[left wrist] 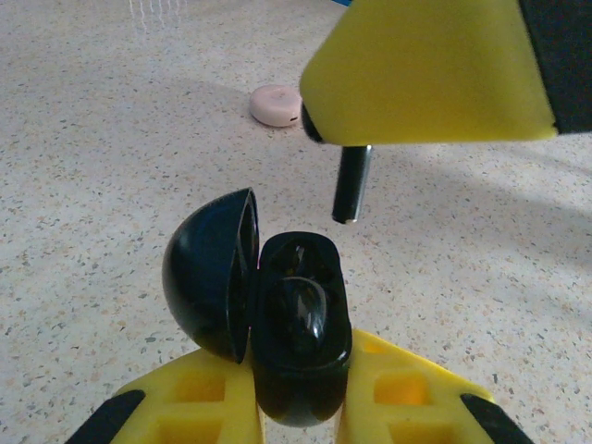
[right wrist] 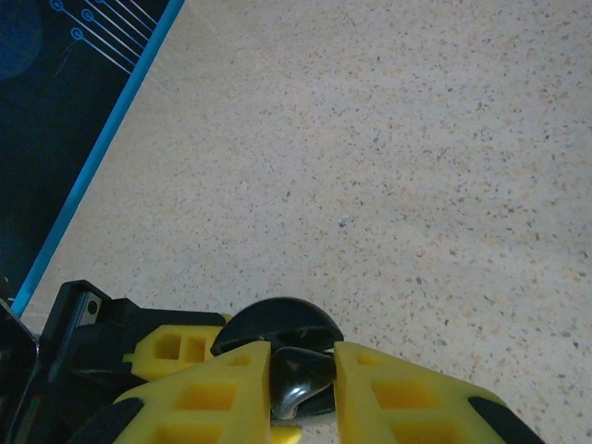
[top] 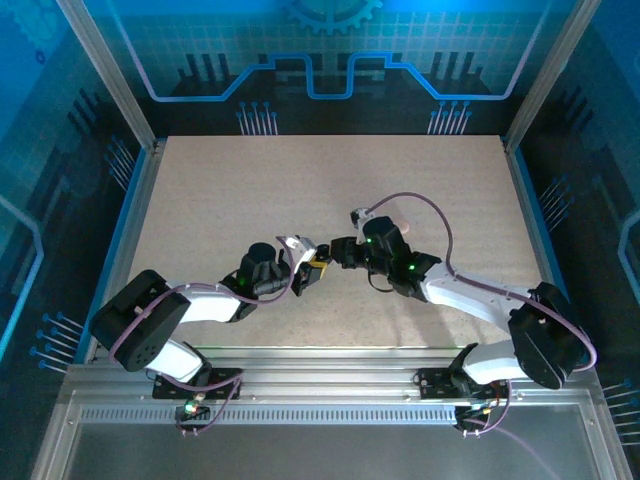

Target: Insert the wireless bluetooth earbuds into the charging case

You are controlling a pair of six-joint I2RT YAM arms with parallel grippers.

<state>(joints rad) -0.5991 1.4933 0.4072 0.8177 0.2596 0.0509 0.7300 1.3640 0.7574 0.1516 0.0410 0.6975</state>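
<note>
My left gripper [left wrist: 301,356] is shut on the charging case [left wrist: 301,324], a small black case held upright with its domed lid [left wrist: 208,273] swung open to the left. A glossy black bud shape lies in the case's well. Just above the case hangs one earbud [left wrist: 351,185], stem pointing down, pinched by my right gripper's yellow fingers [left wrist: 425,74]. In the right wrist view my right gripper [right wrist: 302,356] is shut on that earbud [right wrist: 301,375], with the case lid [right wrist: 277,324] right beyond it. From above, both grippers [top: 318,264] [top: 338,250] meet at the table's middle.
A small pale pink round object [left wrist: 276,104] lies on the speckled table [left wrist: 111,166] beyond the case. The blue side wall [right wrist: 102,111] borders the table on the left. The table's far half [top: 330,180] is bare.
</note>
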